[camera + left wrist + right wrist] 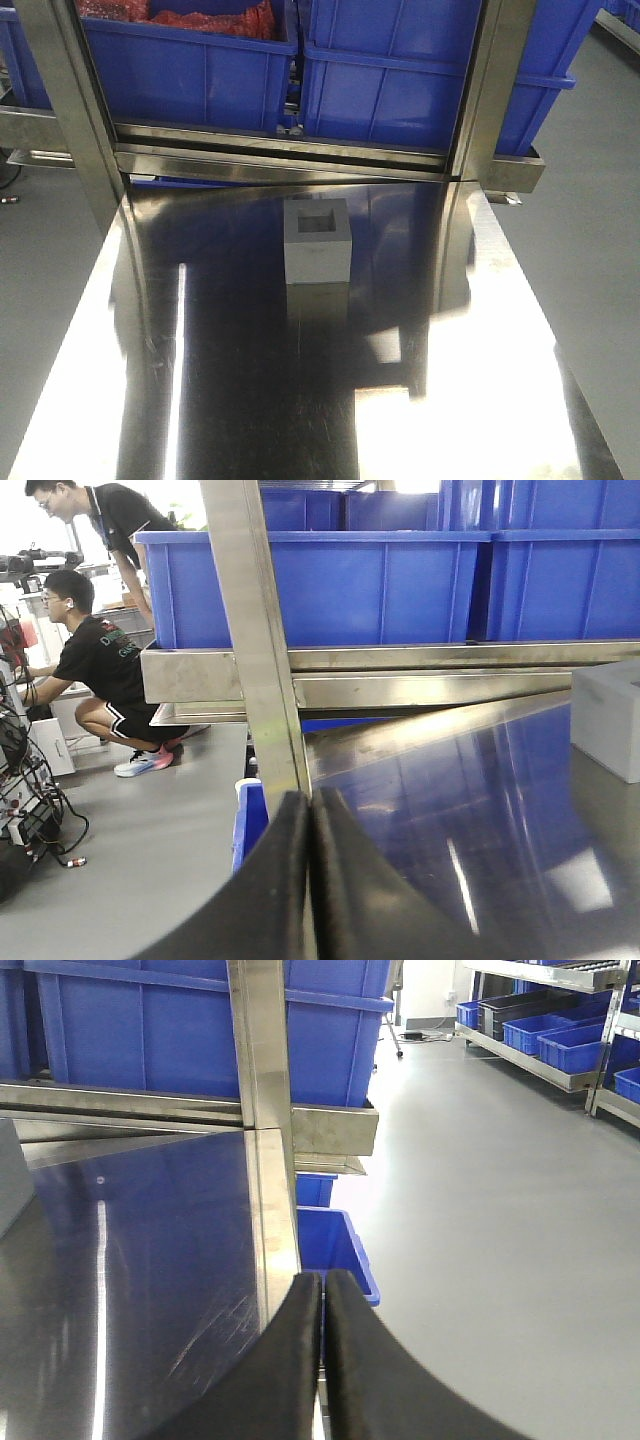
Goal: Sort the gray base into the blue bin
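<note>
Gray base (318, 243) sits upright on the steel surface (200, 380), near the middle and toward the far edge, with its square recess facing up. Nothing touches it. It also shows as a pale block at the right edge of the left wrist view (610, 720) and as a gray sliver at the left edge of the right wrist view (8, 1175).

Behind it, past the surface's far edge, a steel rack (280, 160) carries blue bins side by side. The left bin (190, 80) holds something red; the right bin (420, 95) shows only its smooth wall. I cannot tell which one the sort calls for.

My left gripper (310, 805) is closed, its black fingers (270, 880) pressed together with nothing between them. It points along the surface toward a rack post, and the base lies off to its right, well apart. My right gripper (322, 1282) is likewise closed and empty, well above the surface's right edge, with the base off to its left.

A small bin (335, 1250) stands on the floor (480, 1210) beside the surface. Shelves (560, 1030) with more bins line the far right. To the left, one person (95, 680) crouches and another (100, 510) leans over.
</note>
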Robot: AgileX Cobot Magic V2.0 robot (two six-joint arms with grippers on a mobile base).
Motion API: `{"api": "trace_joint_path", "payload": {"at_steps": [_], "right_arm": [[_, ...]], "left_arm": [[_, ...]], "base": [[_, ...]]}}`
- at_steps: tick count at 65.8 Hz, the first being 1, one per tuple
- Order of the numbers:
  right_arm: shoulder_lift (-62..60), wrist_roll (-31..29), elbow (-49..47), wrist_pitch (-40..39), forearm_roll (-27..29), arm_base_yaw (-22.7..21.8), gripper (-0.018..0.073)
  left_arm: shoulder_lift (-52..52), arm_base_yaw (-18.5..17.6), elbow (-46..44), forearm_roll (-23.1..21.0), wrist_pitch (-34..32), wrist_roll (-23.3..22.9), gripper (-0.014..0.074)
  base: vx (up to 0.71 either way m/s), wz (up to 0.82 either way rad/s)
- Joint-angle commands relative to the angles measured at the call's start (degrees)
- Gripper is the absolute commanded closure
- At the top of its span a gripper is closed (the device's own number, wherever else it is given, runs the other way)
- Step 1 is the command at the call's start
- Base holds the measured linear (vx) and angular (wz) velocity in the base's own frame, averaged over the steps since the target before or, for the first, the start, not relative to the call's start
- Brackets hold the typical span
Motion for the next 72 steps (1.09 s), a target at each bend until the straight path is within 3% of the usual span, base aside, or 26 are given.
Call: {"api": "trace_joint_path", "payload": {"at_steps": [1,72], "right_arm": [[0.83,-0.62,0.12,-4.15,-0.42,-0.11,0.0564],[0.83,-0.62,0.12,-4.15,-0.42,-0.11,0.0564]], "left_arm": [[-0.67,-0.16,-1.17,-0.50,-4.08,-0.13,0.0594],[-0.67,-0.16,-1.17,-0.50,-4.62,-0.13,0.0594]], "base": [[0.00,0.00],[0.00,0.00]]}}
